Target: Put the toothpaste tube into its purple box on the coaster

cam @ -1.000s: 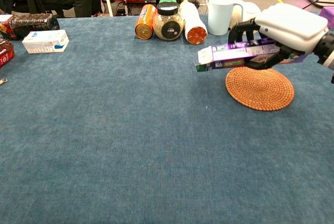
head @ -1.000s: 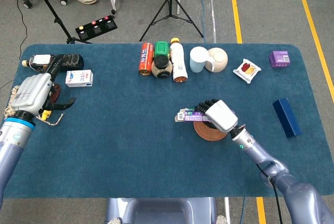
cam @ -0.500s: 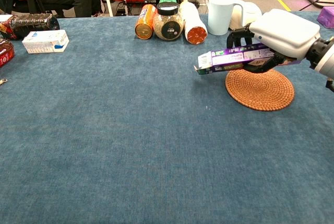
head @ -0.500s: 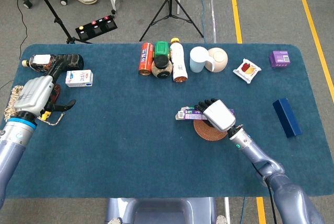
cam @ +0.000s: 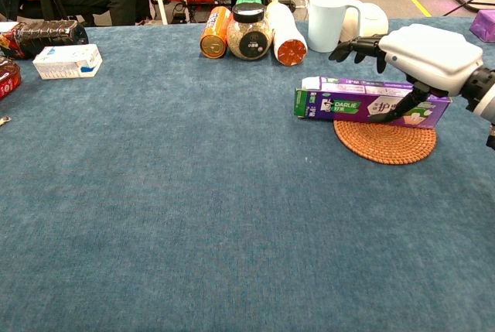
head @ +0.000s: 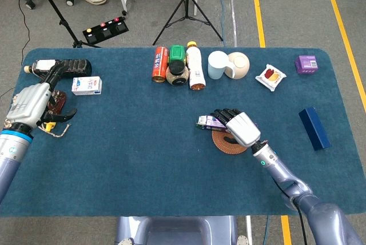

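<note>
From the head view, on blue felt table: long purple carton box lying across the far edge of a round woven coaster, under the right hand, fingers spread over it. Left hand at the table's left edge, grip unclear.

From the chest view: box resting flat on coaster, right hand above, fingers apart, thumb touching the box front.

The right hand hovers palm down with fingers spread, thumb angled downward. The left hand is held out nearly level with fingers mostly open.
</note>
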### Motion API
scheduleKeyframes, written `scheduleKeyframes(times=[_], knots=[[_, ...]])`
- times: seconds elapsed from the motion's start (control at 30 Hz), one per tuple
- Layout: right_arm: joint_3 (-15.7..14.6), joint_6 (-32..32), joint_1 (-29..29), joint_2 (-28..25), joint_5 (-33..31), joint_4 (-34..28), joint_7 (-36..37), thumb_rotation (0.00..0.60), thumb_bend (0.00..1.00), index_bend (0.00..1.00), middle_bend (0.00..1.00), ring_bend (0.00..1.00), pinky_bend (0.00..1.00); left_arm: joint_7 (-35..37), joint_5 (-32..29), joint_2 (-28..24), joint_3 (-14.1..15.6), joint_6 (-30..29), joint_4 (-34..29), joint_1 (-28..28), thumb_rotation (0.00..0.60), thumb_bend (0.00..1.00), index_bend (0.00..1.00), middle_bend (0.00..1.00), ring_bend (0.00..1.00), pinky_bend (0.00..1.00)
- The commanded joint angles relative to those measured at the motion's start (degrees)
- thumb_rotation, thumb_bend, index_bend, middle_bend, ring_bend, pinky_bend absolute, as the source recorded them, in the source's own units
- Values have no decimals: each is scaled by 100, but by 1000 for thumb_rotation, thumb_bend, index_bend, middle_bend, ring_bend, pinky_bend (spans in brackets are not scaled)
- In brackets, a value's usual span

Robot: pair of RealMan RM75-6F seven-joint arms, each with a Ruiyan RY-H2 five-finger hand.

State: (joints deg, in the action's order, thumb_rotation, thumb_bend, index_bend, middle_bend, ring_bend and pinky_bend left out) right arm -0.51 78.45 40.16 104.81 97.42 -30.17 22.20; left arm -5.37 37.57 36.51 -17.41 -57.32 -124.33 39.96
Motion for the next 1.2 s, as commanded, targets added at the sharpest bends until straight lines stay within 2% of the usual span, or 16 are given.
scheduleKeyframes(times=[0.03,0.27,0.4,0.5,0.67,0.73,0.8,0.9,1.0,1.2], knots=[[-12,202,-48,-303,26,-494,6,600,82,155,180,225,328,65,59,-21,2,17,13,-48,600,270,0,0,140,455],[191,685,-162,-1165,-45,-1791,118,600,73,154,176,222,312,426,696,-90,116,18,76,-428,600,269,0,0,138,441],[238,737,-296,-1702,-147,-2267,237,600,46,154,176,223,301,634,1165,-112,264,-26,220,-725,600,245,0,0,56,247],[240,757,-505,-2207,-292,-2573,492,600,19,157,176,220,276,900,1812,-29,449,-364,428,-1149,600,199,0,0,3,169],[172,760,-864,-2807,-481,-2988,698,600,0,166,173,197,241,1491,2928,268,793,-1100,920,-1881,600,121,0,0,0,154],[127,725,-1015,-3038,-561,-3162,633,600,0,167,164,175,221,1673,3338,453,966,-1473,1180,-2191,600,96,0,0,0,148],[16,679,-1292,-3387,-704,-3522,550,600,0,167,152,149,200,1917,3771,843,1271,-2048,1631,-2697,600,83,0,0,0,146],[-85,693,-1565,-3746,-786,-4004,376,600,0,167,141,125,176,2205,4089,1317,1561,-2523,2223,-3172,600,78,0,0,0,143],[-175,849,-1852,-3984,-788,-4361,172,600,0,167,136,112,166,2421,4234,1700,1742,-2849,2738,-3528,600,75,0,0,0,141],[-283,1262,-2356,-4284,-691,-5062,-370,600,0,167,130,107,155,2423,4378,2285,1885,-3365,3343,-4013,600,73,0,0,0,140]])
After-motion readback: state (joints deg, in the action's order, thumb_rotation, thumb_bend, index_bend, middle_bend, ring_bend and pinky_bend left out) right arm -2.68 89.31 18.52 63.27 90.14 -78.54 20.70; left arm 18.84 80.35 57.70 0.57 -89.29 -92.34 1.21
